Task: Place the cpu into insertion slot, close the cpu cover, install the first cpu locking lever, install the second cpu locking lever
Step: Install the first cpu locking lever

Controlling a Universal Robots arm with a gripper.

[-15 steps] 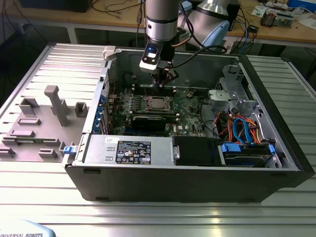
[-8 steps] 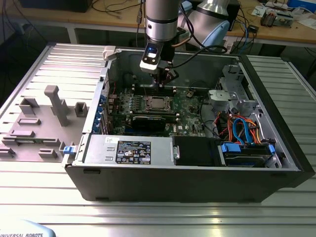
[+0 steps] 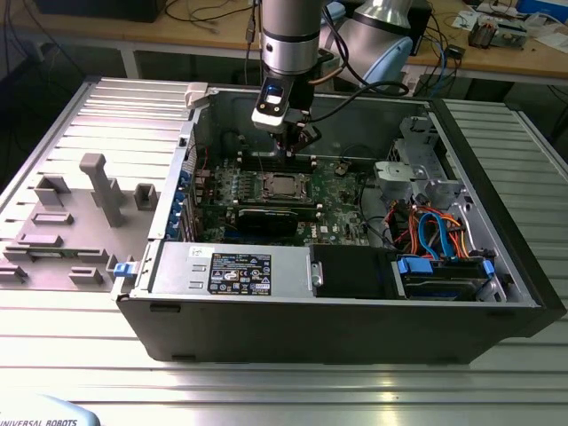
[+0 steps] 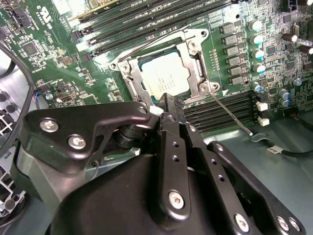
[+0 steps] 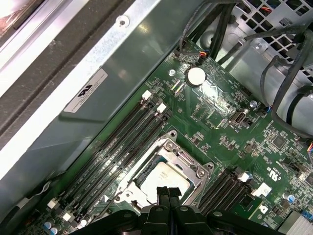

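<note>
Fingers (image 5: 163, 195) pressed together on nothing, my gripper (image 5: 168, 191) hangs close over the cpu (image 4: 164, 78) (it sits in the insertion slot (image 5: 145, 172) of the green motherboard (image 4: 44, 29)). I see the cpu cover (image 4: 193, 61) lying flat around it, with one thin lever (image 4: 230, 111) angling out sideways.

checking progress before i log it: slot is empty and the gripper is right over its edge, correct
Not empty: the cpu sits in the slot, as the second wrist view shows. The gripper is right over its edge.
</note>
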